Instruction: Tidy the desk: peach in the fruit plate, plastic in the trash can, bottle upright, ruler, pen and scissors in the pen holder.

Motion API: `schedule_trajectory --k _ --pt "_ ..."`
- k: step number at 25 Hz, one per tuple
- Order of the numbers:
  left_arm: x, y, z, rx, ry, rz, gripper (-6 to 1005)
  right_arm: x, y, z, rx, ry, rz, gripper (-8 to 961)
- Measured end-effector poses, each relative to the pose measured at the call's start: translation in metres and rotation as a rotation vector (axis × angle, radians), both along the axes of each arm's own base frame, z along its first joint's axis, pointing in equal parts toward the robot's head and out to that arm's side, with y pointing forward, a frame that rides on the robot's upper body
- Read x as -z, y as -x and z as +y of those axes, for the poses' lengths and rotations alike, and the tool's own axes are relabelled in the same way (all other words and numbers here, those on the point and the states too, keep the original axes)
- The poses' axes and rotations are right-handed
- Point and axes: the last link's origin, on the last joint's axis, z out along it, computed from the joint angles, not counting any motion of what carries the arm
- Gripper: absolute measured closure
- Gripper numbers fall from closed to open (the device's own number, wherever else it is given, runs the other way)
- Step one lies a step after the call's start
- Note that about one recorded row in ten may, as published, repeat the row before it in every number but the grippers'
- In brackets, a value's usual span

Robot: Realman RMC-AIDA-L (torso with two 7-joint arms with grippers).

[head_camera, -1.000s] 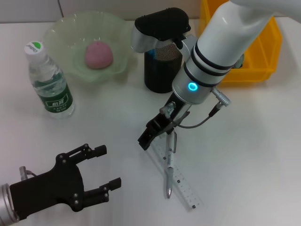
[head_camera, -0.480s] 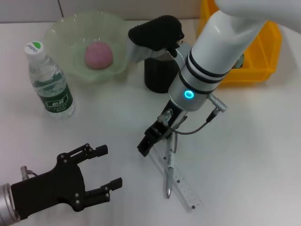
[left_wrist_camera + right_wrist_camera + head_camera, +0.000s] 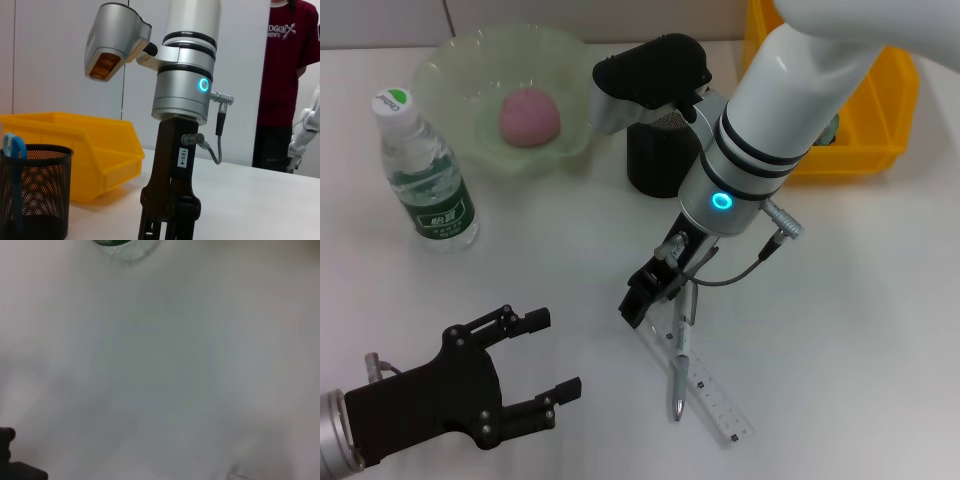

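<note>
Three views, itemised. Head view: white table; pale green fruit plate at the far left holding a pink peach; water bottle with green label standing upright just beside the plate, on its near left; black mesh pen holder near the middle, partly behind the right arm; yellow bin at the far right. Right gripper is lowered at the table's middle, right at the upper end of a pen that lies across a clear ruler; its fingers are still parted and closing. Left gripper sits low at the near left, fingers spread with nothing between them, well apart from the pen and ruler. Left wrist view: right arm upright at centre with a lit cyan ring, its gripper pointing down at the table; pen holder to one side with blue scissors handles rising above its rim; yellow bin behind it; a person in a maroon shirt standing at the back. Right wrist view: bare table surface; base of the bottle at one edge; a dark gripper part at a corner.
</note>
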Motion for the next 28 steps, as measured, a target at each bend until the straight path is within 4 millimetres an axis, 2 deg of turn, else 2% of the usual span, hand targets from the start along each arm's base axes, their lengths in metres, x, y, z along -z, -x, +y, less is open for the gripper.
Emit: schedule_trajectory --k 2,11,16,21,28 --pt "0.0001 -0.0001 0.0000 0.000 0.000 0.000 197 0.0001 -0.0001 0.0004 0.000 -0.003 0.001 327" --pt "0.0004 -0.0010 0.0007 0.004 -0.002 0.000 197 0.0002 -0.0005 0.0005 0.000 -0.003 0.000 354" --pt "0.0006 -0.0013 0.0019 0.006 -0.005 0.003 197 0.0003 -0.0022 0.0015 0.002 -0.009 -0.001 527" --pt "0.0008 -0.0017 0.0025 0.007 -0.005 0.004 197 0.0003 -0.0036 0.0016 0.005 -0.010 -0.004 578" --pt "0.0008 -0.0017 0.0025 0.007 -0.005 0.004 197 0.0004 -0.0010 0.0007 -0.006 -0.007 0.005 596"
